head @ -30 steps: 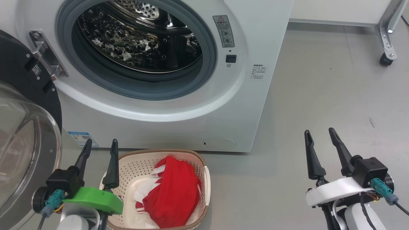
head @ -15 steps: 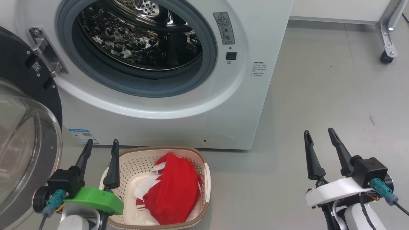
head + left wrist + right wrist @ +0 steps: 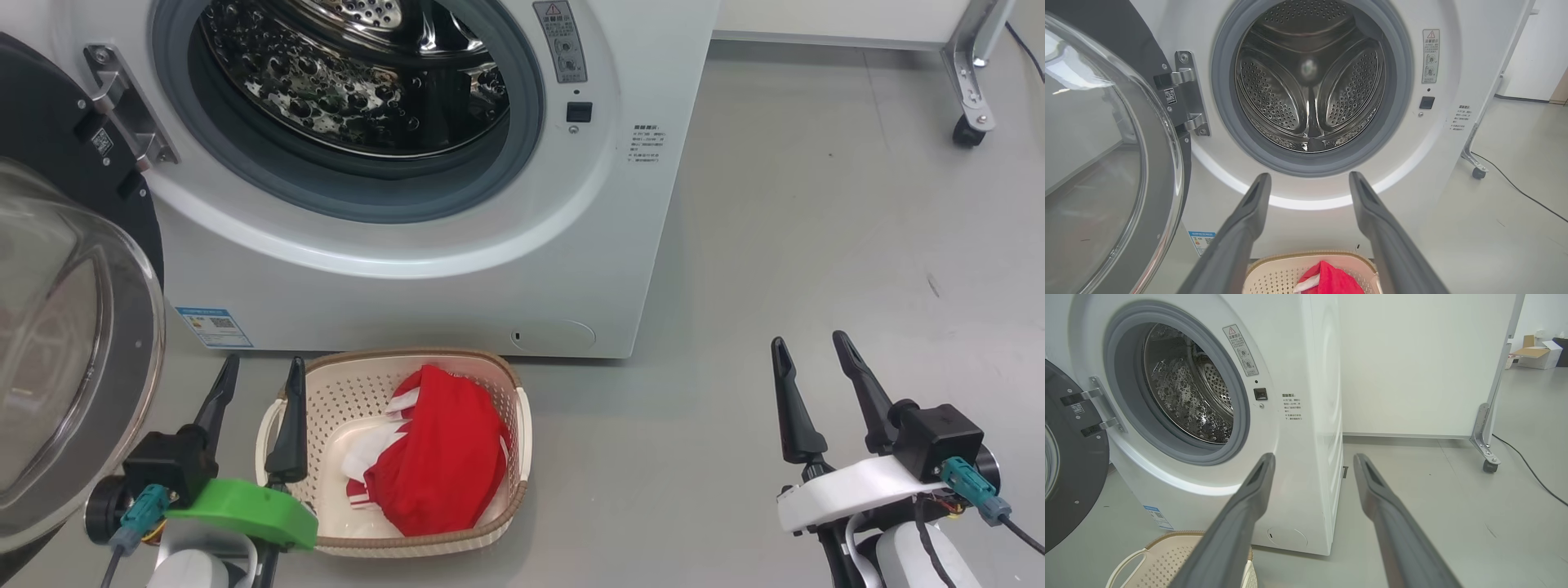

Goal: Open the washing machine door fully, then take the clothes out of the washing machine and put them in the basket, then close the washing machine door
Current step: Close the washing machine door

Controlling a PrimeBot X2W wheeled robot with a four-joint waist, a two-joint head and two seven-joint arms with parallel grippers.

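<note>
Your main hazard is the washing machine door (image 3: 57, 343), which hangs swung out on your left, just beside the left gripper (image 3: 263, 361). Push it from the wrong spot and the long dark fingers (image 3: 290, 425) could skid off its bulging, slick glass, while a shove near the metal hinge (image 3: 131, 114) would strain it without latching. The basket (image 3: 408, 356) sits on the floor (image 3: 775, 245) right in front of the washing machine (image 3: 424, 286). That looks close to the door's swing path, so a low sweep could clip its woven-look brown rim and tip the light, perforated cream plastic. Both grippers are spread wide and carry nothing; the right gripper (image 3: 808, 339) hovers over bare grey floor, well apart from the basket. The clothes (image 3: 437, 457), soft red fabric with white trim, lie crumpled inside the basket. The perforated steel drum (image 3: 1310, 81) behind the grey rubber ring (image 3: 1224, 81) looks empty, so closing the door seems to be the step left.
</note>
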